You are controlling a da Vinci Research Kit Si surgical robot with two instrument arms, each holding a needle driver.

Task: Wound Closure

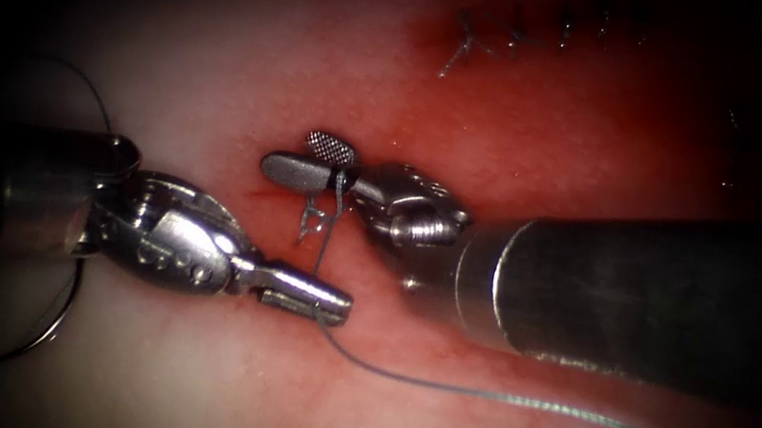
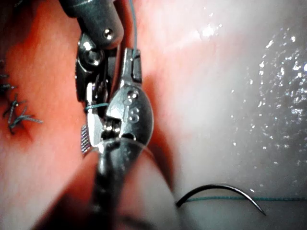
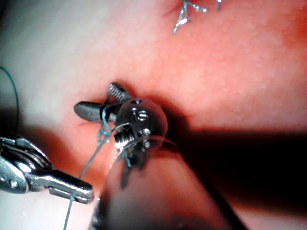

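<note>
My left tool [image 1: 340, 306] comes in from the lower left, its jaws shut on the thread [image 1: 326, 254] just below a knotted stitch [image 1: 312, 221] in the tissue [image 1: 225, 59]. My right tool [image 1: 288, 154] stands open directly over that stitch, and the strand rising from the knot crosses between its two jaws. The left wrist view shows the curved needle [image 2: 221, 190] lying free on the pale tissue, held by neither tool and not in the tissue. From the left tool [image 3: 88, 191] the thread's long tail [image 1: 513, 400] trails right.
Earlier stitches [image 1: 480, 42] with short cut ends sit along the closed cut at the upper right. Red fluid [image 1: 546, 137] stains the tissue around the stitch line. A thin dark arc [image 1: 57, 325] curves behind the left tool's shaft.
</note>
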